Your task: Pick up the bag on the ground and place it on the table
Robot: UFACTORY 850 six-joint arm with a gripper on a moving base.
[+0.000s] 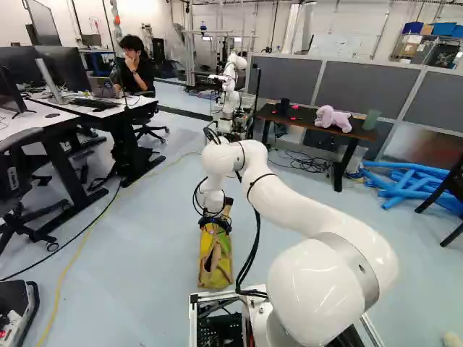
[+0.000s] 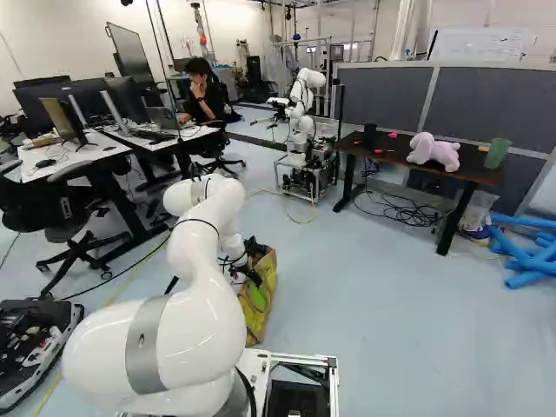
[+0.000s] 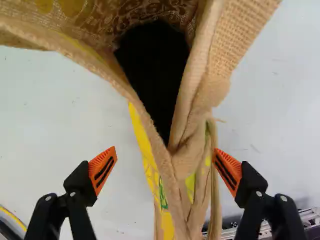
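My gripper is low over the floor ahead of the base, at the upper part of the yellow-and-tan bag. In the wrist view the gripper stands open, and the pinched-together end of the burlap bag runs between its fingers. One finger's orange pad lies against or very near the bag's strap; a wide gap parts the other from the cloth. The bag's dark mouth lies ahead of the fingers. A dark brown table stands farther off at the right of the right base view.
On the brown table are a pink plush toy, a green cup and a black cup. Cables lie beneath it, blue foam tubes beside it. Another robot stands behind the bag. White desks and chairs are at the left.
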